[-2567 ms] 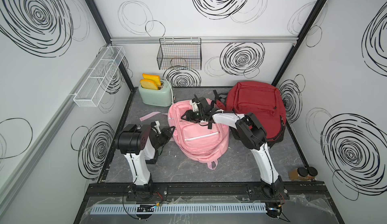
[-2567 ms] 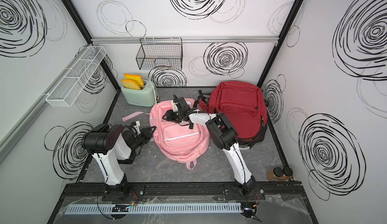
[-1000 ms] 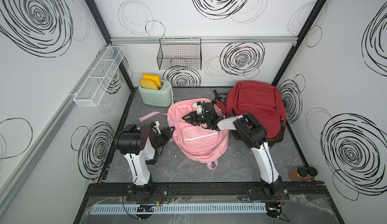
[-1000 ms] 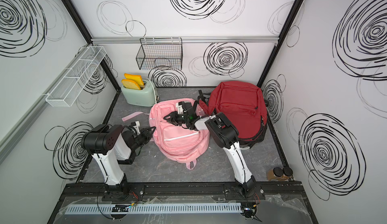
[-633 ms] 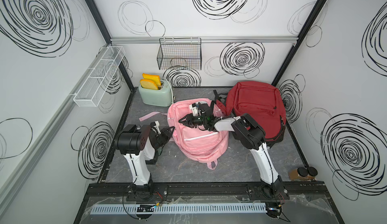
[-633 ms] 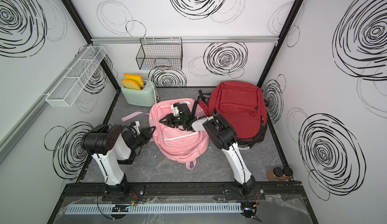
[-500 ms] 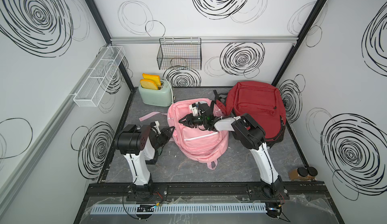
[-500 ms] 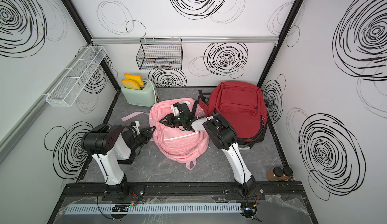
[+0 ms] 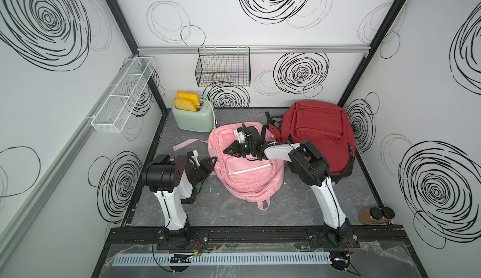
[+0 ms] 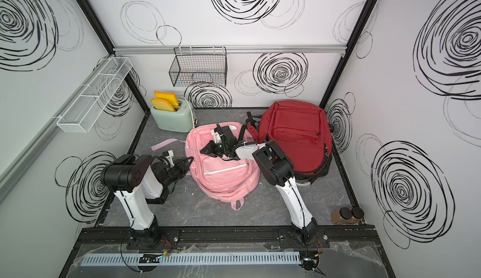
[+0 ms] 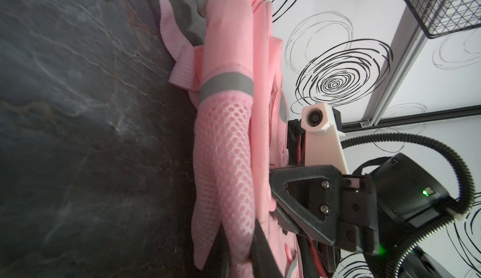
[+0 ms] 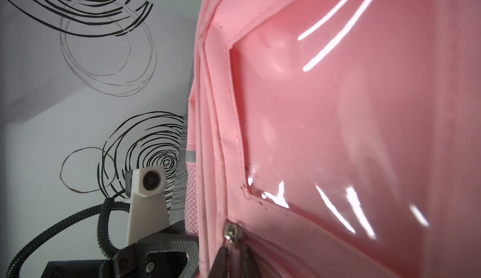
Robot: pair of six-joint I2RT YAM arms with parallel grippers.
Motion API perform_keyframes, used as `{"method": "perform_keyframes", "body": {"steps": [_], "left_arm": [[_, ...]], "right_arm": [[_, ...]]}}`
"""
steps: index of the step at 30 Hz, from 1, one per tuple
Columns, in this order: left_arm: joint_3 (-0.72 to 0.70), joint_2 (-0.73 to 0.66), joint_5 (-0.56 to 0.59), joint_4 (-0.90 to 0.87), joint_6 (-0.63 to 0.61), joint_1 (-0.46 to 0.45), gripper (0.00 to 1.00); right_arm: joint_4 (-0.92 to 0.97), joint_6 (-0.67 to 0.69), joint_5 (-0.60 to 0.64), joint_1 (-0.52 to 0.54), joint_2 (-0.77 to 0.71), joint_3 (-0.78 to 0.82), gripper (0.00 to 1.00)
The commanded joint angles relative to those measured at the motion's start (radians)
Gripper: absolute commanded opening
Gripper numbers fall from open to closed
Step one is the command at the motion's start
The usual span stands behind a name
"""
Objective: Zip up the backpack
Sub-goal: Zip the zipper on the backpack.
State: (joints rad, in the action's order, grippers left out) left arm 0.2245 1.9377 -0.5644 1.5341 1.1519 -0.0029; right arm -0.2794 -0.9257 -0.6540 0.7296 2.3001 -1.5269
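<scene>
A pink backpack [image 9: 247,177] [image 10: 223,180] lies front-up in the middle of the grey table in both top views. My right gripper [image 9: 226,150] [image 10: 203,151] rests on its upper front. In the right wrist view this gripper [image 12: 234,261] is shut on the pull tab of the silver zipper slider [image 12: 232,233], at the corner of the glossy front panel. My left gripper [image 9: 212,161] [image 10: 190,159] is at the bag's left side. In the left wrist view it [image 11: 240,248] is shut on the pink mesh side pocket [image 11: 229,159].
A red backpack [image 9: 317,136] lies to the right, touching the pink one. A mint toaster [image 9: 194,119] with toast stands at the back left. A loose pink strap [image 9: 186,144] lies on the table. Two dark-lidded jars [image 9: 377,214] sit at the front right. A black wire basket [image 9: 222,68] hangs on the back wall.
My right gripper has slid a little leftward over the pink backpack's front and its jaws have closed on the zipper pull. The left arm has not moved.
</scene>
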Motion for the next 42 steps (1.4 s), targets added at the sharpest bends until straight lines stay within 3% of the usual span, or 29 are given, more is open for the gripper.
{"method": "perform_keyframes", "body": {"steps": [1,9,15,42], "left_arm": [[0.012,-0.022,-0.031,0.233,0.001,-0.006,0.07],[0.010,-0.022,-0.028,0.231,0.000,-0.002,0.05],[0.006,-0.023,-0.026,0.234,0.001,0.000,0.00],[-0.002,-0.026,-0.023,0.236,0.000,0.007,0.00]], "right_arm": [[0.087,0.017,0.026,-0.002,0.022,-0.004,0.09],[0.126,0.042,0.052,-0.016,-0.009,0.004,0.02],[0.180,0.085,0.088,-0.019,-0.024,0.007,0.01],[0.465,0.286,0.387,-0.045,-0.111,-0.022,0.00]]}}
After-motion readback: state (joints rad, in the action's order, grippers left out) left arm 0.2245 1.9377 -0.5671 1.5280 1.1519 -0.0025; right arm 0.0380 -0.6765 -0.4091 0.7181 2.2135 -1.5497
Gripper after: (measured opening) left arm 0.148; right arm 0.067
